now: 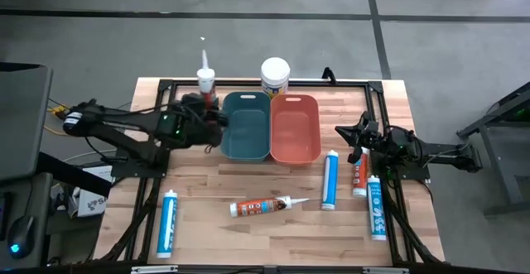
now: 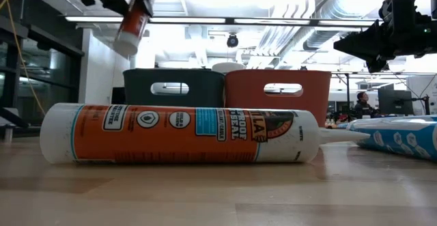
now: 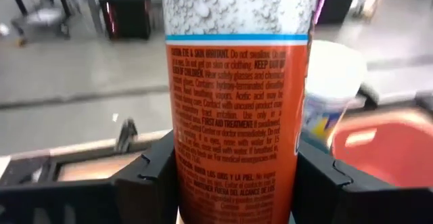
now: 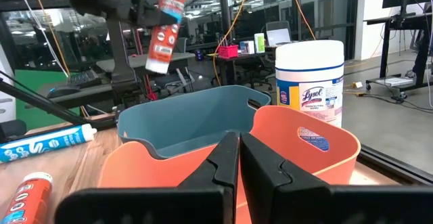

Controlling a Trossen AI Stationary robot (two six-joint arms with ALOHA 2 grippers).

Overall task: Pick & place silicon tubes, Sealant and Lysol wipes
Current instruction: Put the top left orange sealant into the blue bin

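My left gripper (image 1: 205, 102) is shut on an orange-and-white sealant tube (image 1: 205, 79), held in the air by the far left corner of the teal bin (image 1: 247, 125). The low view (image 2: 133, 21) and the right wrist view (image 4: 166, 28) show the tube tilted. An orange bin (image 1: 295, 127) stands next to the teal one. The Lysol wipes canister (image 1: 275, 75) stands upright on its base behind the bins, and also shows in the right wrist view (image 4: 310, 82). My right gripper (image 4: 239, 149) is shut and empty, hovering right of the orange bin (image 1: 341, 132). My left gripper pinches the tube's orange printed body (image 3: 237, 149) between its two fingers (image 3: 152, 180), one on each side. The fingers come roughly level from the table's left and lie across the tube. The tube is lifted clear of the table, tilted, its white nozzle end (image 1: 203, 59) uppermost.
Several tubes lie on the table: an orange one (image 1: 265, 206) near the front centre, a blue one (image 1: 169, 222) at front left, and a blue (image 1: 330, 179), an orange (image 1: 359, 173) and another blue one (image 1: 376, 208) at the right, below my right arm.
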